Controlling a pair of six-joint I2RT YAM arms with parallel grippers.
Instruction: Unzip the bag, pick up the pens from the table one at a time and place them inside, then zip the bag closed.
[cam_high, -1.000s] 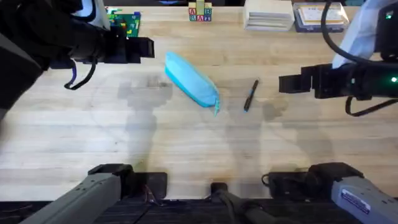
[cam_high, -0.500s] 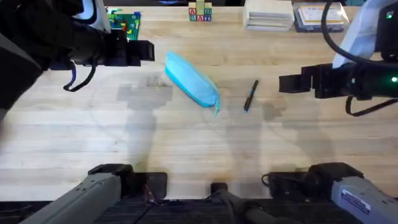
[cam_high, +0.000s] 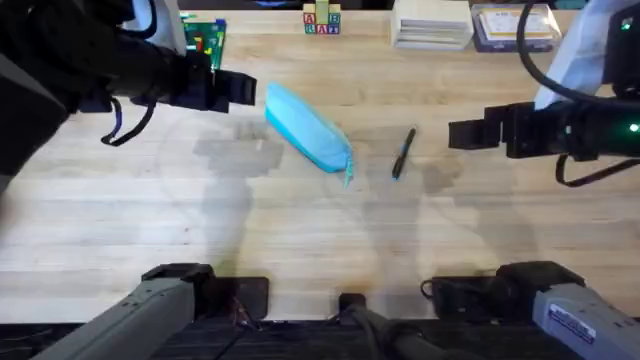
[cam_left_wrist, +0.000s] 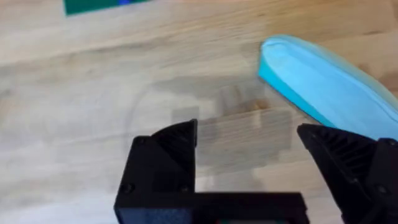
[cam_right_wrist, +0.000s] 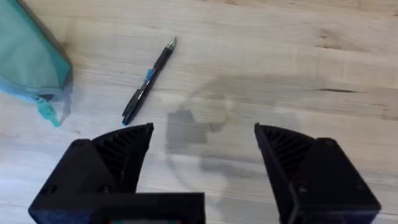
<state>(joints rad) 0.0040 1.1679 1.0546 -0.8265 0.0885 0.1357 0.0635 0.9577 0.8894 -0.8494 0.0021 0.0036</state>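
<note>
The light-blue bag (cam_high: 307, 128) lies diagonally on the wooden table (cam_high: 300, 230), its zipper pull at its near right end (cam_right_wrist: 47, 111). One black pen (cam_high: 403, 153) rests to its right, also in the right wrist view (cam_right_wrist: 148, 81). My left gripper (cam_high: 243, 88) hovers just left of the bag's far end, open and empty; the left wrist view has the bag (cam_left_wrist: 329, 93) ahead of the open fingers (cam_left_wrist: 168, 155). The right gripper (cam_high: 462, 133) hangs open to the right of the pen, holding nothing.
Along the far edge of the table stand a green block set (cam_high: 203, 35), small letter blocks (cam_high: 322, 20), a white box (cam_high: 432, 24) and a blue-edged box (cam_high: 512, 26). Bare wood lies in front of the bag.
The left gripper has shifted a little to the right, closer to the bag's far end. The bag, the pen and the right arm have stayed put.
</note>
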